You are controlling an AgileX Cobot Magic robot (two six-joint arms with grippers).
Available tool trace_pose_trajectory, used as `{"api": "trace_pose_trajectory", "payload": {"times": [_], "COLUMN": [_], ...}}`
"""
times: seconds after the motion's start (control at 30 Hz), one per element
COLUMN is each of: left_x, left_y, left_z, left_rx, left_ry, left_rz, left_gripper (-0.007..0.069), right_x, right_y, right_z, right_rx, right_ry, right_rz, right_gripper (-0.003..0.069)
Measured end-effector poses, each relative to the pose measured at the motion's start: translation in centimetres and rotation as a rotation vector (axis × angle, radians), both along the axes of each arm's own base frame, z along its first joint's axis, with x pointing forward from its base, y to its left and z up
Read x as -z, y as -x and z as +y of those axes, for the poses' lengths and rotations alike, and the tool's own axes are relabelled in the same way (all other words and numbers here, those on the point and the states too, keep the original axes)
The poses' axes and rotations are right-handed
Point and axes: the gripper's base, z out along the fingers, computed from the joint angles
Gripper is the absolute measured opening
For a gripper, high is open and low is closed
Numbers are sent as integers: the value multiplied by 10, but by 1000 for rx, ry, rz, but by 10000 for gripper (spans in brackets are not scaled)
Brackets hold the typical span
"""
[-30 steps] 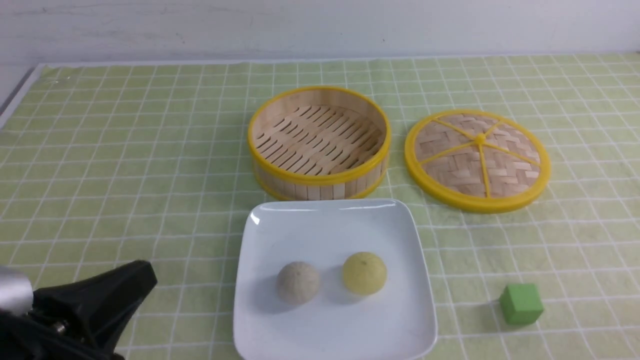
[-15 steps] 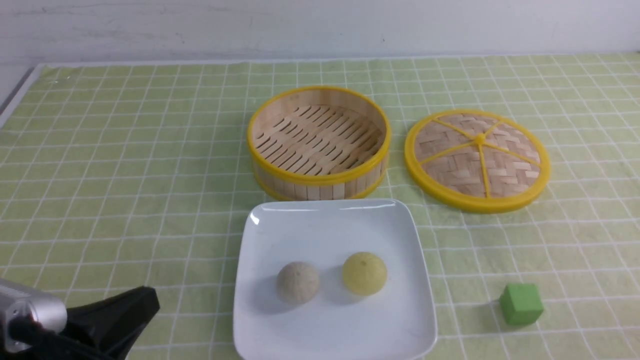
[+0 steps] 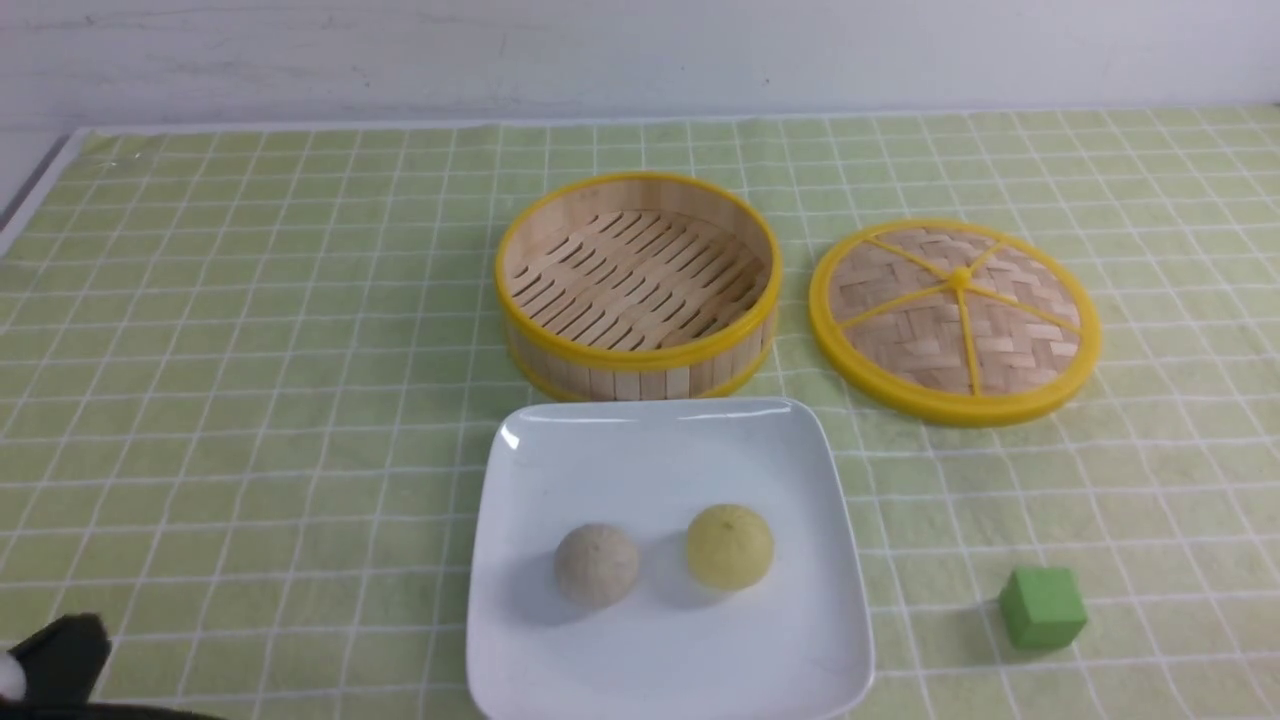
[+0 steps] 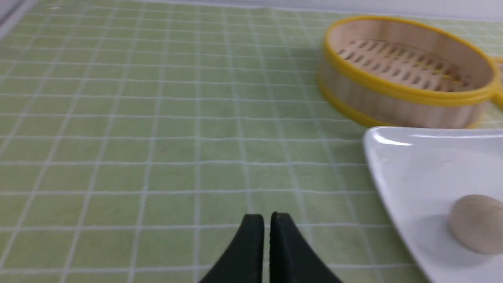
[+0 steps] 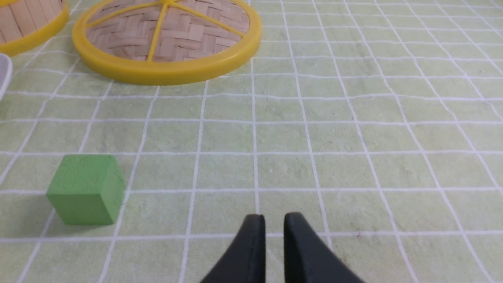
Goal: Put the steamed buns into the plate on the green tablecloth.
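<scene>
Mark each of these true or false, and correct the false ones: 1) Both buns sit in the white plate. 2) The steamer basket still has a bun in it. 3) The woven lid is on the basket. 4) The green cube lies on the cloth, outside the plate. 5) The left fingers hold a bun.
1) True: the greyish bun and the yellow bun both rest in the plate.
2) False: the steamer basket is empty; only its slatted floor shows.
3) False: the lid lies on the green tablecloth beside the basket.
4) True: the green cube sits on the cloth, apart from the plate.
5) False: the left fingers are nearly together with nothing between them.
</scene>
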Motion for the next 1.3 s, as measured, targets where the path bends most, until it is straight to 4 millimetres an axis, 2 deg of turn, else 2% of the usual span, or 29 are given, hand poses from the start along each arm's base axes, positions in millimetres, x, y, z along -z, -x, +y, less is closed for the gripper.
{"api": "trace_pose_trajectory", "payload": {"times": [0.03, 0.07, 0.13, 0.3, 1.3], "left_x": [12, 14, 31, 39, 40], "left_y": [4, 4, 8, 12, 12], "left_z": [4, 5, 8, 9, 9], "left_rx": [-58, -65, -117, -133, -134], "left_ry": [-2, -2, -3, -6, -8], "left_rz": [4, 6, 8, 25, 38], "left_gripper": [54, 54, 55, 55, 77], "right_x": [0, 0, 0, 0, 0], "right_y": [0, 0, 0, 0, 0], "right_z": [0, 0, 0, 0, 0], "right_rx": [0, 0, 0, 0, 3], "right_ry": [0, 0, 0, 0, -8], "right_rz": [0, 0, 0, 0, 1], "right_gripper": [103, 103, 106, 111, 139]}}
